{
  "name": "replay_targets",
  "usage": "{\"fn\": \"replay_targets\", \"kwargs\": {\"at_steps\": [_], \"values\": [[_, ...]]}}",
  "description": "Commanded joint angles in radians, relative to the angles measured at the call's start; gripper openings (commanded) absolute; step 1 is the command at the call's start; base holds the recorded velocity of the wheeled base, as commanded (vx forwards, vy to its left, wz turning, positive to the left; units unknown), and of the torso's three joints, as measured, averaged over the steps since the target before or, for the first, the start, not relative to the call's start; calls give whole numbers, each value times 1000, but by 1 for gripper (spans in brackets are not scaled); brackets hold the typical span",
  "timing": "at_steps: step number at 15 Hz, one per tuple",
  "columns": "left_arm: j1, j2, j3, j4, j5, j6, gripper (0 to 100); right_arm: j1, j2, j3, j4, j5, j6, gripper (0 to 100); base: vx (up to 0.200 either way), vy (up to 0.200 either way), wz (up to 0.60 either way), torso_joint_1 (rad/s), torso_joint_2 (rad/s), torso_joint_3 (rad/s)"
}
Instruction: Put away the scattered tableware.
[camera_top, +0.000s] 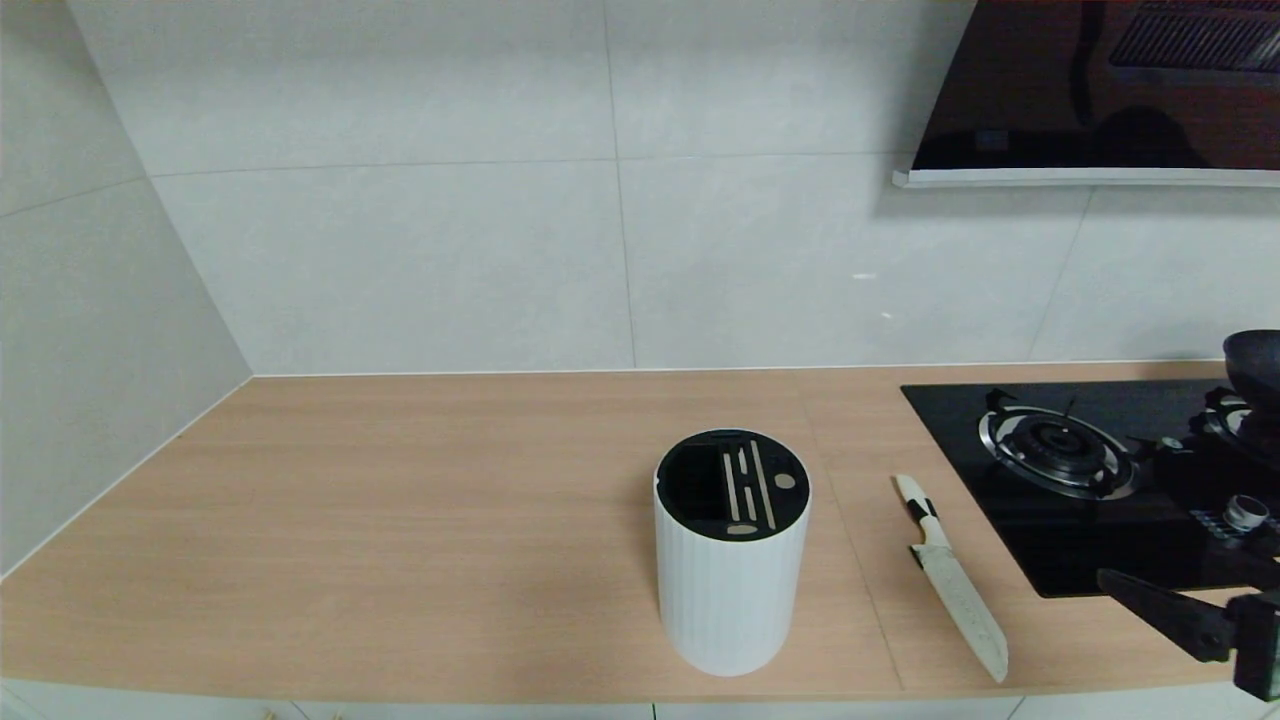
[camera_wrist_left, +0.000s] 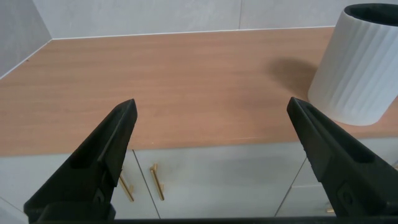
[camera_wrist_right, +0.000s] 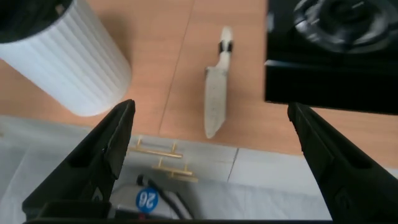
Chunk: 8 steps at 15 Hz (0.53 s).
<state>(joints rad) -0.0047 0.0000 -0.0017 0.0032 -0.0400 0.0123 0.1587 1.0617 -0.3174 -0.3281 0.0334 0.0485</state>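
A knife (camera_top: 950, 578) with a white handle and a speckled blade lies flat on the wooden counter (camera_top: 420, 520), to the right of a white ribbed holder (camera_top: 732, 570) with a black slotted top. My right gripper (camera_wrist_right: 211, 107) is open, off the counter's front edge near the knife (camera_wrist_right: 216, 99) tip, with nothing held. One of its fingers (camera_top: 1165, 608) shows at the head view's lower right. My left gripper (camera_wrist_left: 211, 104) is open and empty, low in front of the counter edge, left of the holder (camera_wrist_left: 360, 65).
A black gas stove (camera_top: 1080, 470) with burners fills the counter's right end, with a dark pot (camera_top: 1255, 365) on it. A range hood (camera_top: 1100, 90) hangs above. Cabinet doors with gold handles (camera_wrist_left: 157, 182) are below the counter. Tiled walls close off the back and left.
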Motion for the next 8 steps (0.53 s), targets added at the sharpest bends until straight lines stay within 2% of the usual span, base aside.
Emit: {"fn": "replay_targets", "kwargs": {"at_steps": [1,6,8], "values": [[0,0,0,0,0,0,100,15,231,-23,-98,-3,1,100,0,0,0,0,0,0],[0,0,0,0,0,0,100,16,458,-72,-258,-20,-1,100,0,0,0,0,0,0],[0,0,0,0,0,0,100,51,563,-111,-298,-92,-6,100,0,0,0,0,0,0]]}}
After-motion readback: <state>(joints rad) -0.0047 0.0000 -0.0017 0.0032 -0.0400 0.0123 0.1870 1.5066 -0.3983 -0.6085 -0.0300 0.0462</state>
